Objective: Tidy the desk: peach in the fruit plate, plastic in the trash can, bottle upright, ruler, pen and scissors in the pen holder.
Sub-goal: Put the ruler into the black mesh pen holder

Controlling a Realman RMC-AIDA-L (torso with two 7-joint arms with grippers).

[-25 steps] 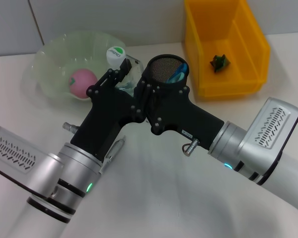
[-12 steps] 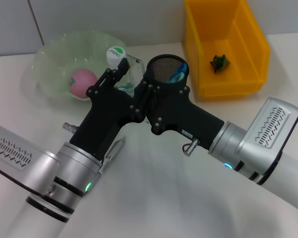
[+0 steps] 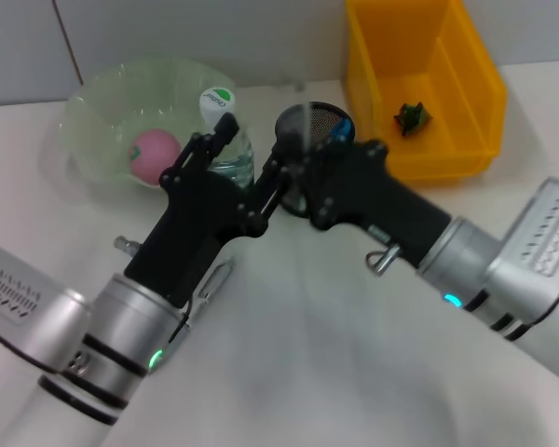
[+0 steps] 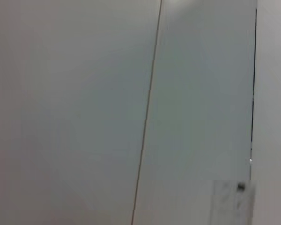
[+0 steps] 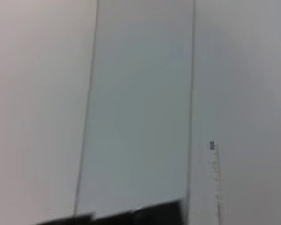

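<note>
The clear bottle (image 3: 233, 156) with a white cap stands upright between the fruit plate (image 3: 102, 102) and the black mesh pen holder (image 3: 303, 124). My left gripper (image 3: 222, 140) is half open near the bottle. A pink peach (image 3: 156, 154) lies in the translucent green plate. Something blue (image 3: 341, 129) sticks up inside the pen holder. Crumpled green plastic (image 3: 412, 115) lies in the yellow trash can (image 3: 466, 65). My right gripper (image 3: 302, 145) hangs just in front of the pen holder, next to the left gripper. Pen and scissors cannot be made out separately.
The plate, bottle, pen holder and yellow bin crowd the back of the white desk (image 3: 289, 354) near the wall. Both arms cross the middle of the desk. Both wrist views show pale wall panels (image 4: 145, 112) and part of the clear ruler.
My right arm has pulled back slightly to the right. The left arm has shifted slightly; the bottle has stayed upright.
</note>
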